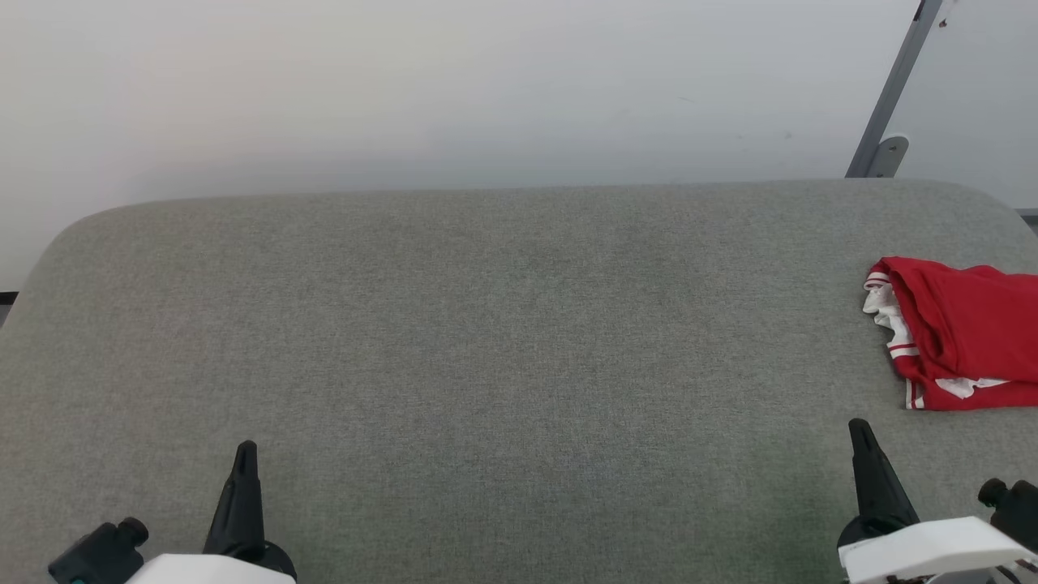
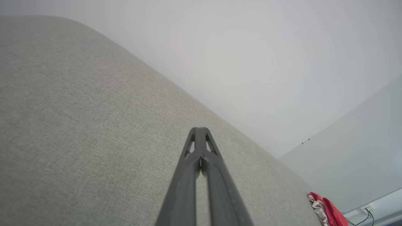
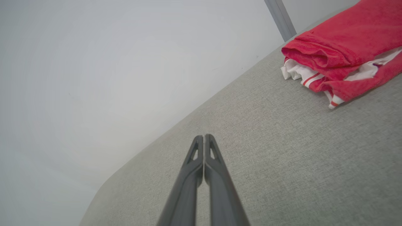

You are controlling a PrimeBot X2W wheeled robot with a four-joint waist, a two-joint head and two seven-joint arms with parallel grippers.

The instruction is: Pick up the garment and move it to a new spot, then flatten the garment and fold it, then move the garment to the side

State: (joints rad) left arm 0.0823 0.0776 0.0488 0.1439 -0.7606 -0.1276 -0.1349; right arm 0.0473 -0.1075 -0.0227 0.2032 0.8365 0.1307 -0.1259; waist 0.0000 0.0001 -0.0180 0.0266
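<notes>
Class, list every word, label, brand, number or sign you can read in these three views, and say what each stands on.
None: no text can be read here.
The garment shows plain red cloth and red-and-white striped trim, no legible print or tag.
The grey padded surface and the metal post carry no writing.
The small white box at the left wrist view's lower right is too small to read.

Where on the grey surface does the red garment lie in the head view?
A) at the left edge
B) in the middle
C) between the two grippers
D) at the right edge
D: the garment lies at the right edge of the grey surface, apart from the right gripper.
</notes>
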